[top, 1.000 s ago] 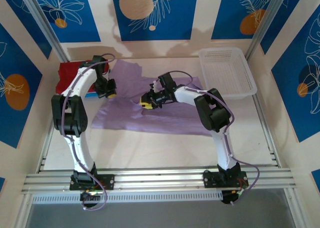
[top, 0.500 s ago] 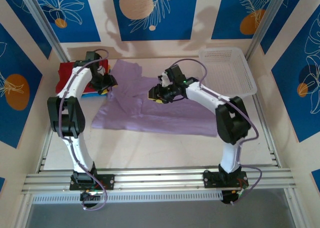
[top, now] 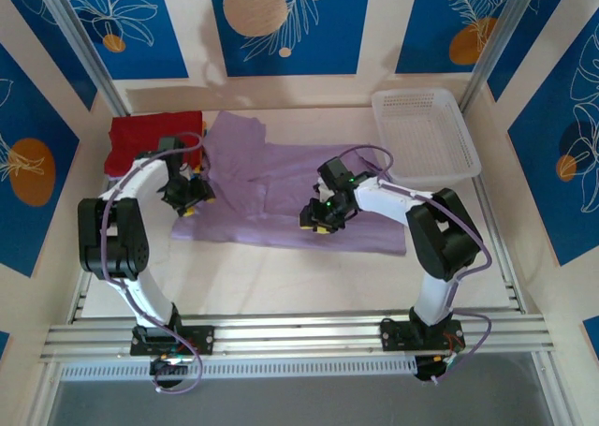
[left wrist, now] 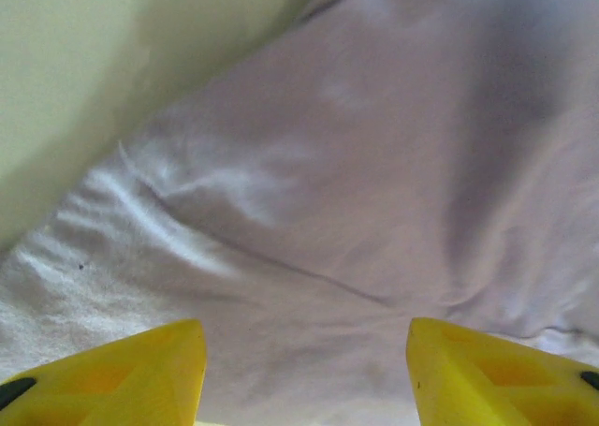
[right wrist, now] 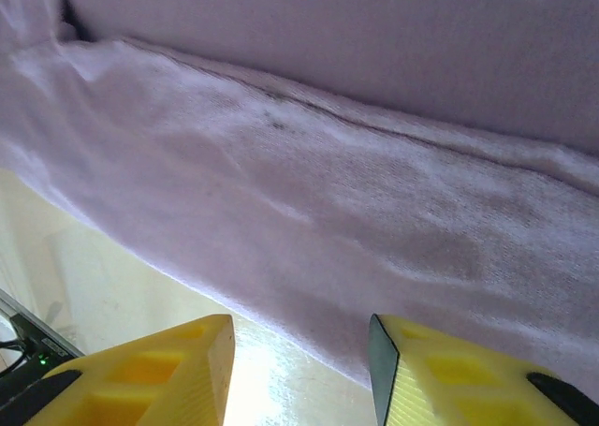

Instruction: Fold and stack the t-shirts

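Wrist views show left fingers [left wrist: 112, 374] and right fingers [right wrist: 140, 374] parted over lavender tee [left wrist: 356, 164]; overhead adds red shirt [top: 140, 131].

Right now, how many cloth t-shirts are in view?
More than 2: a plain lavender short-sleeved t-shirt spread flat in the centre, and a folded red t-shirt at the far left with edges of other colours showing beneath it. More may lie hidden under the red one.

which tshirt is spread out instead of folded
The lavender t-shirt, spread across the middle of the table; the red t-shirt lies folded at the far left.
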Motion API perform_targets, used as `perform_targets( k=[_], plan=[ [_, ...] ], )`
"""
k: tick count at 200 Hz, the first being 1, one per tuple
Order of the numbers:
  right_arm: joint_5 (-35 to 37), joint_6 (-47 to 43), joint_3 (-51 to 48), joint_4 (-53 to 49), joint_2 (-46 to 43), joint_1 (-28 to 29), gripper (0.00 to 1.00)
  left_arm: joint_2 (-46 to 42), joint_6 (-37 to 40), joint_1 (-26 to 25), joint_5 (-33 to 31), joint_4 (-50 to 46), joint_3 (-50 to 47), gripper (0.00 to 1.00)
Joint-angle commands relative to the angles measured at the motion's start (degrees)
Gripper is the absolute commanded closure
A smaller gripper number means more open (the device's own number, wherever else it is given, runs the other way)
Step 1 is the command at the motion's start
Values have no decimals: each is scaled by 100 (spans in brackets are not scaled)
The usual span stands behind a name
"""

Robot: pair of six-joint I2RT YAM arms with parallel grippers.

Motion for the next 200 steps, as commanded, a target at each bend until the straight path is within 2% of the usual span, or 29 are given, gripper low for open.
perform_targets(
  k=[1,15,38,97,153,178,200],
  plan=[
    [11,-80,-146,-39,205,90,56,13,63,23,-111,340,-396,41],
    [87,-120,-208,-90,267,151,56,-3,82,23,-212,396,-627,41],
    [227,-123,-354,-144,304,280,57,-33,228,32,-965,139,-867,40],
    [259,85,-766,-154,203,630,57,-700,211,23,-1460,-274,-1686,39],
    [248,571,-1552,-376,-689,1119,56,-2092,-199,5,-1070,-547,-2535,39],
    [391,715,-1676,-571,-1294,1358,56,-2394,-369,-5,-638,-648,-2223,39],
    [486,716,-1573,-750,-1605,1189,54,-2390,-373,-67,-432,-780,-1700,39]
  ],
)
